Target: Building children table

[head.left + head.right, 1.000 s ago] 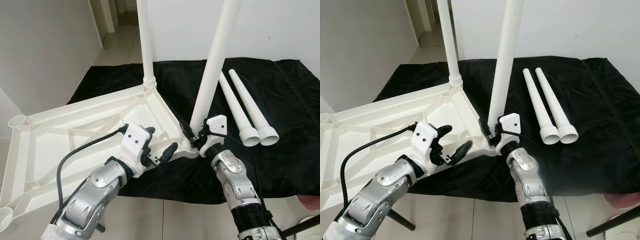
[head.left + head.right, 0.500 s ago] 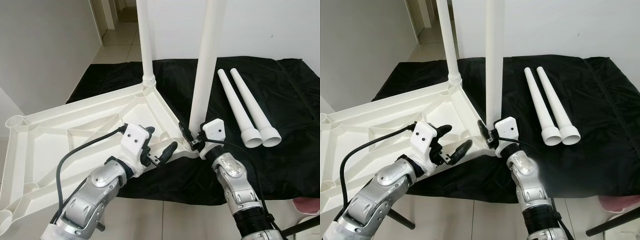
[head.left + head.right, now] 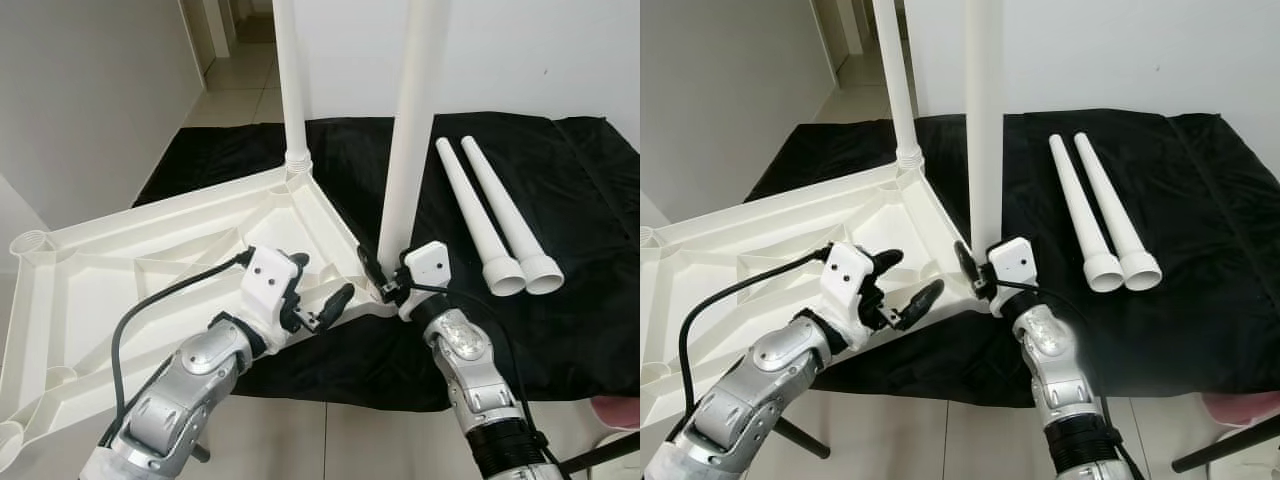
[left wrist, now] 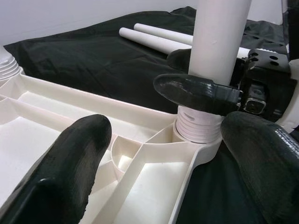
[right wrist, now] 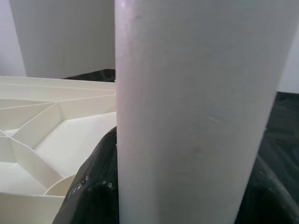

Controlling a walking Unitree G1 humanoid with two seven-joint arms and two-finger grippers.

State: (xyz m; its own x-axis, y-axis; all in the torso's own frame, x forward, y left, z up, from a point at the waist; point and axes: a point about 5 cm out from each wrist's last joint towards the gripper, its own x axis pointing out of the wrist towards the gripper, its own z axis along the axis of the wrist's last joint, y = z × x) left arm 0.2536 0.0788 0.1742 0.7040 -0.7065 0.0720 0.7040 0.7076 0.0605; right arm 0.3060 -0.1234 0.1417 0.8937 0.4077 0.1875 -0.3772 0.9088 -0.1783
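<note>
The white table top (image 3: 120, 270) lies upside down, partly on the black cloth. One white leg (image 3: 293, 90) stands in its far corner socket. A second leg (image 3: 407, 150) stands nearly upright in the near corner socket (image 4: 198, 128), and my right gripper (image 3: 386, 283) is shut on its base. In the right wrist view this leg (image 5: 196, 107) sits between the fingers. My left gripper (image 3: 322, 285) is open just left of that socket, above the table top's rim, holding nothing. Two loose legs (image 3: 480, 215) lie side by side on the cloth to the right.
A black cloth (image 3: 570, 200) covers the support under the parts. Tiled floor (image 3: 230, 90) and an open doorway lie behind on the left. A white wall (image 3: 540, 50) stands behind the cloth. The table top's left part overhangs the cloth.
The leg in my right gripper has swung from a rightward tilt to nearly upright over the near corner socket. My left arm has stayed in place.
</note>
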